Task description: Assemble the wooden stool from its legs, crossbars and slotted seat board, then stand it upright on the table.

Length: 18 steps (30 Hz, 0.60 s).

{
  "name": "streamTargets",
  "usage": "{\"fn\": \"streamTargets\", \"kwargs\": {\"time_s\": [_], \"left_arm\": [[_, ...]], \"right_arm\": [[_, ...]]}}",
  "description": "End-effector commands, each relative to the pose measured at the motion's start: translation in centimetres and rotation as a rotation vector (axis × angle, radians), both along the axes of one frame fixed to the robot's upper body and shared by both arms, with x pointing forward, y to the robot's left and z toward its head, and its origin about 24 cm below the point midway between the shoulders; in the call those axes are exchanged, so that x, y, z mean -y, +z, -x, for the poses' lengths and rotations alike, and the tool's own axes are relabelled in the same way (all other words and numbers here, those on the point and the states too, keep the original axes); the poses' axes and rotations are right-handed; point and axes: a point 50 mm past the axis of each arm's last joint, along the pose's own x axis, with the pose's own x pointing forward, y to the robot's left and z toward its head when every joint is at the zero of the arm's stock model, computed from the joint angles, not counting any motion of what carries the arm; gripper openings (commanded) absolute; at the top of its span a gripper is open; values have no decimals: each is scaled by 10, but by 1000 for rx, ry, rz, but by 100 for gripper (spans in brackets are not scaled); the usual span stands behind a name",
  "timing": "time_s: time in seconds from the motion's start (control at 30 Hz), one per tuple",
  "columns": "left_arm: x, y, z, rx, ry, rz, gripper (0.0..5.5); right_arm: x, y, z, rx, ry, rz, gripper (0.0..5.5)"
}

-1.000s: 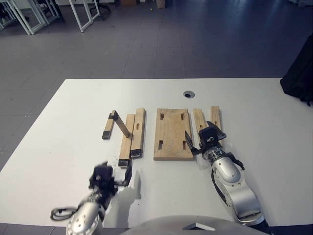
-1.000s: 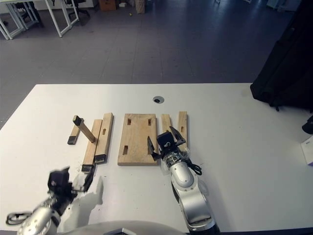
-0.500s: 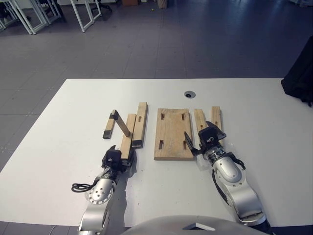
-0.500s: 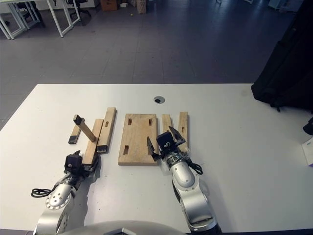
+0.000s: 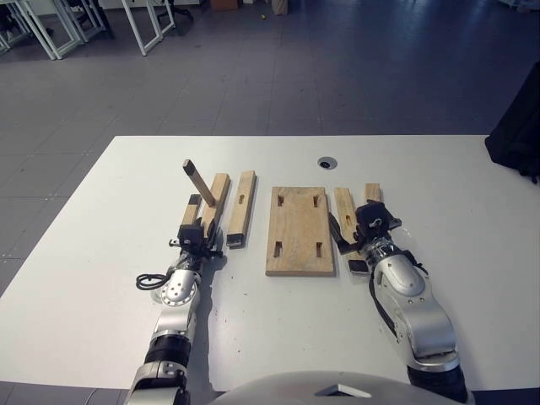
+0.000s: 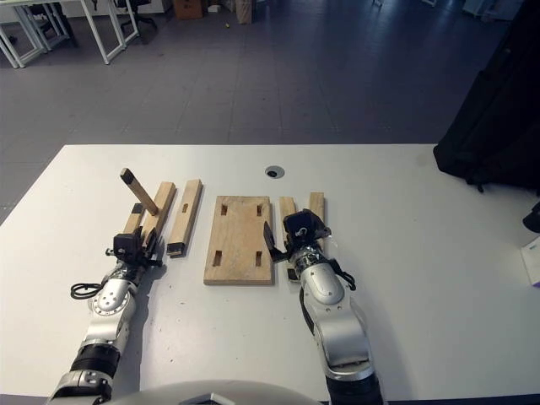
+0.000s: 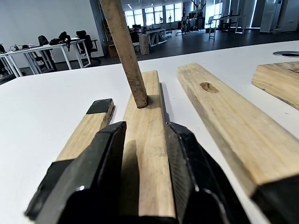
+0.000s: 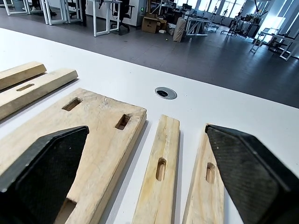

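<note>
My left gripper (image 5: 201,240) is shut on the near end of a wooden leg (image 7: 142,140) that lies flat on the white table (image 5: 101,253). A crossbar (image 5: 197,180) stands tilted up out of that leg's slot. A short dark-tipped piece (image 5: 188,213) lies against the leg's left side, and a second slotted leg (image 5: 242,207) lies to its right. The slotted seat board (image 5: 298,229) lies flat mid-table. Right of it lie two more slotted legs (image 8: 159,172) (image 8: 205,186). My right gripper (image 5: 359,228) hovers open over their near ends.
A round cable grommet (image 5: 326,162) sits in the table behind the seat board. A dark bag (image 5: 516,135) hangs beyond the table's right far corner. Bare tabletop stretches along the front edge and on both outer sides.
My left arm came forward from the near edge and closed on the leg; the leg slid away and its crossbar still stands up. My right gripper stayed over the right-hand legs.
</note>
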Motion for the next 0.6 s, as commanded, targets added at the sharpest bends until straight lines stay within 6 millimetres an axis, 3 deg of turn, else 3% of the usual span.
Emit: {"fn": "streamTargets", "kwargs": {"time_s": [0.03, 0.13, 0.3, 0.37, 0.4, 0.43, 0.47, 0.5, 0.53, 0.6], "left_arm": [[9, -133, 131, -937, 31, 148, 176], [13, -134, 127, -921, 37, 155, 224], [0, -126, 110, -866, 70, 200, 299], [-7, -120, 99, -810, 87, 222, 324], [-8, -108, 84, -702, 62, 243, 337], [-8, -92, 67, -596, 24, 252, 356], [-1, -61, 46, -457, -24, 270, 356], [12, -7, 30, -276, -85, 270, 356], [28, 39, 30, -153, -139, 273, 356], [56, 114, 54, 64, -237, 247, 356]], "right_arm": [[-2, 30, -2, 32, -11, -121, 461], [-3, 29, 1, 15, -12, -121, 461], [-4, 28, 5, 2, -22, -126, 461], [-5, 27, 5, -2, -24, -127, 461], [-5, 27, 6, -6, -23, -128, 461], [-5, 26, 7, -10, -30, -129, 461], [-5, 25, 8, -14, -36, -129, 461], [-6, 24, 8, -18, -40, -130, 461], [-6, 24, 8, -20, -44, -131, 461], [-6, 23, 8, -24, -48, -130, 461]]}}
